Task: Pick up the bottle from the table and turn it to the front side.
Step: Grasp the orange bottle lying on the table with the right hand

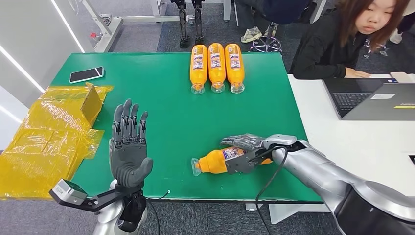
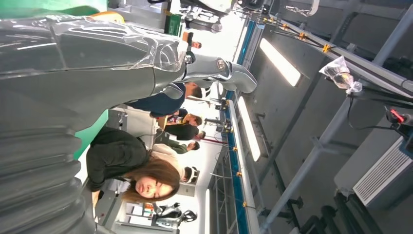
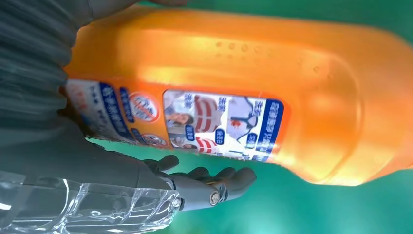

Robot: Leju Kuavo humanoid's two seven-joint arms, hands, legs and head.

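An orange bottle (image 1: 215,161) lies on its side near the front edge of the green table (image 1: 166,117), its clear cap end pointing toward the robot's left. The right hand (image 1: 244,152) is open around its rear half, fingers straight along the far side and thumb at the near side, so the base of the bottle is hidden behind the hand and wrist. In the right wrist view the bottle (image 3: 253,97) crowds the frame with its blue and white label facing the camera, the print too small to read, and dark fingertips (image 3: 229,178) show below it; both ends of the bottle are cut off. The left hand (image 1: 128,147) stands upright over the table's front left, fingers spread, holding nothing. Three more orange bottles (image 1: 216,66) lie side by side at the far edge, caps toward the robot. A phone (image 1: 86,74) lies at the far left, just beyond crumpled yellow plastic wrap (image 1: 44,142) that spills off the table's left edge. A person (image 1: 342,39) sits at a laptop (image 1: 377,100) on the white desk to the right, partly cut off.
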